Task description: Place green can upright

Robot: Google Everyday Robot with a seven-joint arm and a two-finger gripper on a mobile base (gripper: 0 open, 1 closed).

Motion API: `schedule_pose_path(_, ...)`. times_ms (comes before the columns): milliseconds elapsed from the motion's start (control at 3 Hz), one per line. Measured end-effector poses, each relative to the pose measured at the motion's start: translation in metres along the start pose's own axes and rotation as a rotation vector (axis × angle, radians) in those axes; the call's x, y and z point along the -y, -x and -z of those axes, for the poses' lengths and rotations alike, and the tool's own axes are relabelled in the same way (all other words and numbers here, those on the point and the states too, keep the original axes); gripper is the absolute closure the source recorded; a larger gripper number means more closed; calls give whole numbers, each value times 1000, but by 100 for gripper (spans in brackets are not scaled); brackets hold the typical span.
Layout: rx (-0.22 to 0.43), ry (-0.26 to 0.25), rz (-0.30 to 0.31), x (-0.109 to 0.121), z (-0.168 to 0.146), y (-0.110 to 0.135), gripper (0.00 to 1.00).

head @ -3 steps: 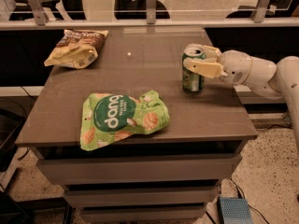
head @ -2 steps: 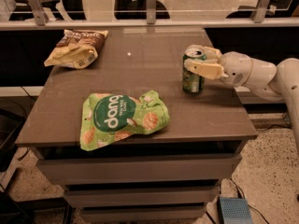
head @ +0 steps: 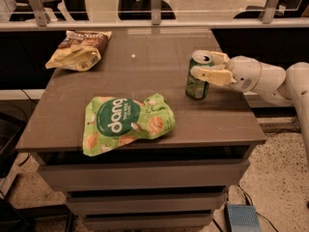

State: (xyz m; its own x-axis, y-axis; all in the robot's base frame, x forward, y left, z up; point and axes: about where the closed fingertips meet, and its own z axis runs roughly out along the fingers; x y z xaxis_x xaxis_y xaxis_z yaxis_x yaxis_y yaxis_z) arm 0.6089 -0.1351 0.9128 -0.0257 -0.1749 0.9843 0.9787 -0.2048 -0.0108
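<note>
Your gripper point(head: 203, 65) is open around the can point(head: 196, 87) near its top, one finger in front and one behind. The can stands upright on the table point(head: 145, 66) near the right edge, well apart from the green bag point(head: 126, 122). Check that the base sits flat — then draw back level, with no sideways drag. It looks like thin, smooth metal, a slim cylinder — easily tipped. The bag is soft and crinkled.
</note>
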Motion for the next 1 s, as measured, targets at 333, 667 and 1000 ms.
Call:
schedule_pose_path(333, 1, -7, 4, 1, -1, -1, 0)
schedule_pose_path(667, 26, -26, 18, 0, -1, -10, 0)
schedule_pose_path(1000, 91, -17, 58, 2, 21, -39, 0)
